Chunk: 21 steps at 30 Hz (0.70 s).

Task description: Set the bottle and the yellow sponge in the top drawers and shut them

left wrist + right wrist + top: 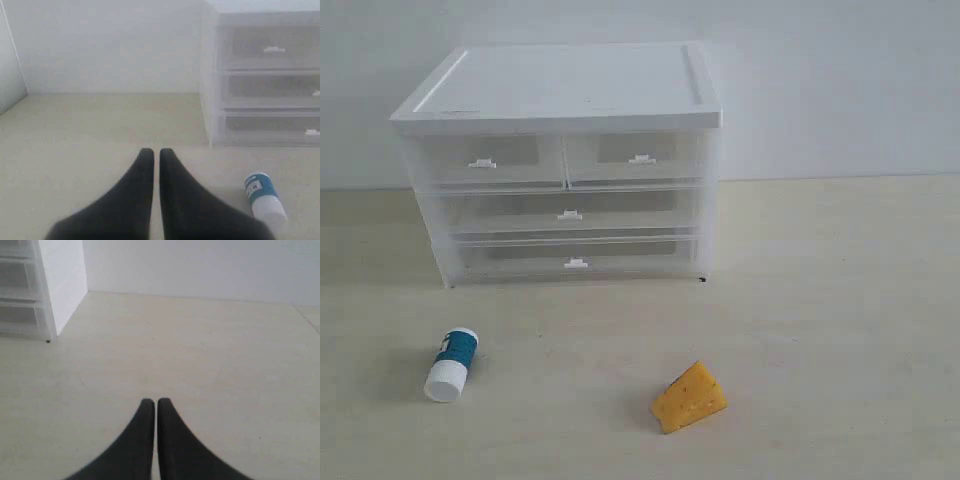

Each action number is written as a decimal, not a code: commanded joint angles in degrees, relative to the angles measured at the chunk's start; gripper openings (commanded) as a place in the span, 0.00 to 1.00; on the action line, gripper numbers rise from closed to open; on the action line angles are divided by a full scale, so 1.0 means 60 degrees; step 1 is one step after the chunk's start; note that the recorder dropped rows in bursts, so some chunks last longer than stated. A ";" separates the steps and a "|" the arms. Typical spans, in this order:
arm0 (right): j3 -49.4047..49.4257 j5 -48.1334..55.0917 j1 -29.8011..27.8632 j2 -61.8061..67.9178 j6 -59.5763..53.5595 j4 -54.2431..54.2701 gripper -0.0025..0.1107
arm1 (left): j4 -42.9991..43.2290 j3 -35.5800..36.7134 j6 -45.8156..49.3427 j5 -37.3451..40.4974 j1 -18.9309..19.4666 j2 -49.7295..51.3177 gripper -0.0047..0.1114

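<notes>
The bottle (452,364) lies on its side on the table at the front left, white cap toward the front; the left wrist view also catches the bottle (264,196) beside my left gripper (156,153), which is shut and empty. The yellow sponge (689,398), a speckled wedge, rests at the front centre. Both top drawers (485,162) (638,158) of the white chest are pushed in. My right gripper (153,403) is shut with nothing in it, over bare table. Neither gripper shows in the exterior view.
The white chest (560,85) stands at the back against a pale wall, with two full-width drawers (570,215) below the top pair. Its side (62,282) shows in the right wrist view. Open tabletop (840,300) stretches to the right of the chest.
</notes>
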 commanded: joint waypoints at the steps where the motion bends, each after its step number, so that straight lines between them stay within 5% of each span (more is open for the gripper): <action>1: -0.0006 -0.0956 -0.0056 -0.0047 -0.0267 -0.0090 0.02 | -0.0006 0.0035 0.0027 -0.0690 0.0026 -0.0014 0.07; 14: -0.0006 -0.7073 -0.0056 -0.0047 -0.0135 -0.0090 0.02 | -0.0530 0.0035 -0.0125 -0.6810 0.0026 -0.0014 0.07; 21: -0.0006 -0.9602 -0.0056 -0.0047 0.1461 -0.0059 0.02 | -0.0530 0.0035 -0.2044 -0.8354 0.0026 -0.0014 0.07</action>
